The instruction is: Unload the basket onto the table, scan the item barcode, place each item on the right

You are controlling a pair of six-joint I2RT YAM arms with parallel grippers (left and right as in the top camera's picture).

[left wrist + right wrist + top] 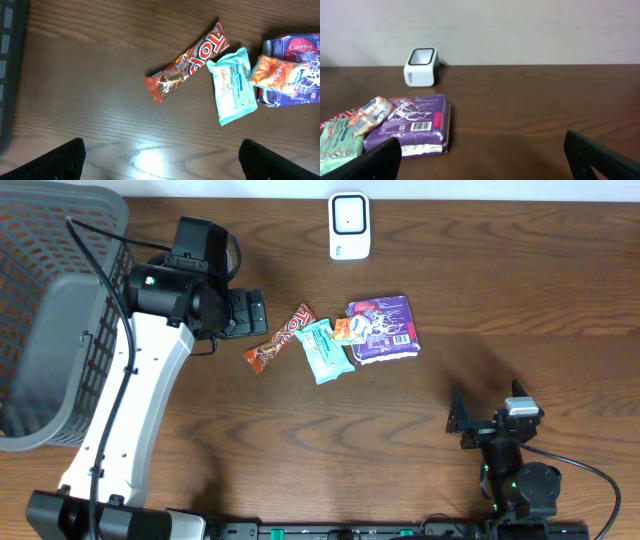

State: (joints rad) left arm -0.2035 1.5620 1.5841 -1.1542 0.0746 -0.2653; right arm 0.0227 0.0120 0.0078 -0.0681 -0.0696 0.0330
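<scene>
Overhead: chocolate bar, teal packet and purple pack are clustered in front of the scanner.
Left wrist: the left gripper is spread wide and empty, and the bar is seen ahead of it.
Right wrist: the right gripper is held wide and empty, well apart from the scanner.
Risk: the teal packet could be dragged along where it appears to touch the bar. A barcode turned away from the scanner would likely go unread.

"Carefree" on purple pack, "TOP" on bar
</scene>
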